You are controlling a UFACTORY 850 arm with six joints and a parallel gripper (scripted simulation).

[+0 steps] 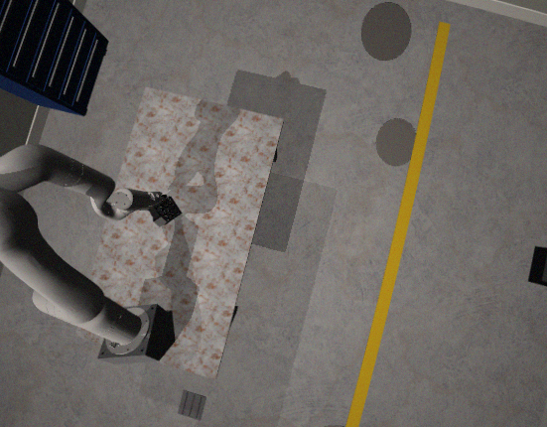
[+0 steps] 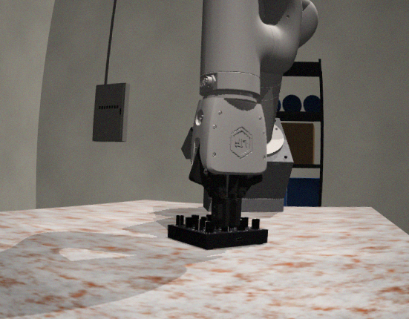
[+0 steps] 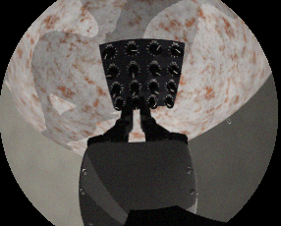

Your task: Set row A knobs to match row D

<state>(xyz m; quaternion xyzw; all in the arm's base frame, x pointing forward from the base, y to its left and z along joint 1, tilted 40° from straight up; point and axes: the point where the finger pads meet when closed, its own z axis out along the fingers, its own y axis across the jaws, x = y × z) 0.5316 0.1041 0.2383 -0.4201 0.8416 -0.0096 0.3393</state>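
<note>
Your knob box (image 3: 141, 71) is a flat, square black block with sixteen short round knobs (image 3: 154, 67) standing in four rows of four. It sits on its feet on the bench (image 2: 325, 267), near the long edge on the arm's side and about halfway along it. In the wrist view thin pale lines show on the knob tops, but they are too small to read against any mark, and so are the printed names.

The hand (image 3: 139, 118) comes straight down onto the box. Its two dark, flat fingers stand narrow, pinched on a knob in the row farthest from the wrist camera. The fingers hide that knob, but its place shows it is the second from the left in the wrist view.

Above the fingers the hand's body is a smooth grey shell with a hexagon badge, hanging from a thick, rounded grey arm (image 2: 243, 33).

The bench top is pale stone with rusty orange mottling, crossed by the arm's soft shadow. Behind it stand a dark shelf unit (image 2: 321, 126) and a grey wall box (image 2: 110, 112).
</note>
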